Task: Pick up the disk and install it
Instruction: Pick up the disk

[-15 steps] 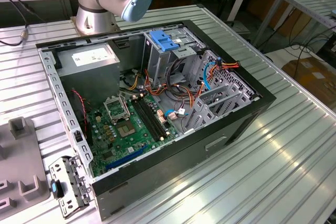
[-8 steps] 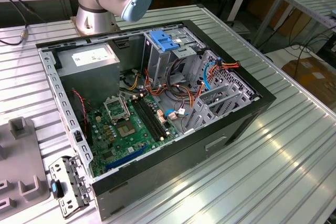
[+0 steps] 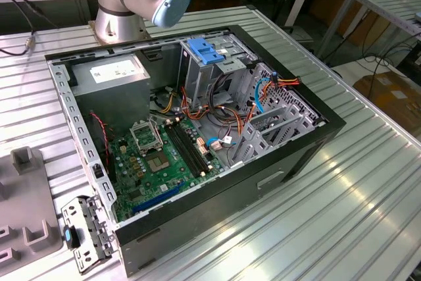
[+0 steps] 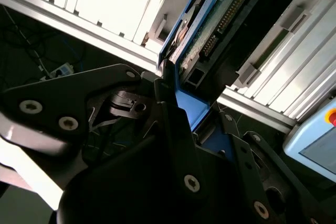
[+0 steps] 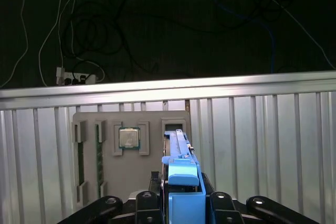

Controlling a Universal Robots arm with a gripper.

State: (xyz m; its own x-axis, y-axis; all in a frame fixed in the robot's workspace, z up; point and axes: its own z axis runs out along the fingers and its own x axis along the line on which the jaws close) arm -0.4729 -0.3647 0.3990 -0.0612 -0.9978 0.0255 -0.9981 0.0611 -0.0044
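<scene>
The jaws grip the disk (image 5: 178, 148) edge-on by its blue carrier rails, high above the grey fixture (image 5: 131, 121) on the slatted counter (image 5: 262, 145). We judge that a slip on the plastic rails could tilt the disk, jamming it as it enters the open computer case (image 3: 329, 123).

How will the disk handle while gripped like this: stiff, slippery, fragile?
The disk looks rigid: it stands straight, edge-on between the jaws. Its smooth blue rails may slip. The exposed circuit board in the second wrist view suggests fragility.
</scene>
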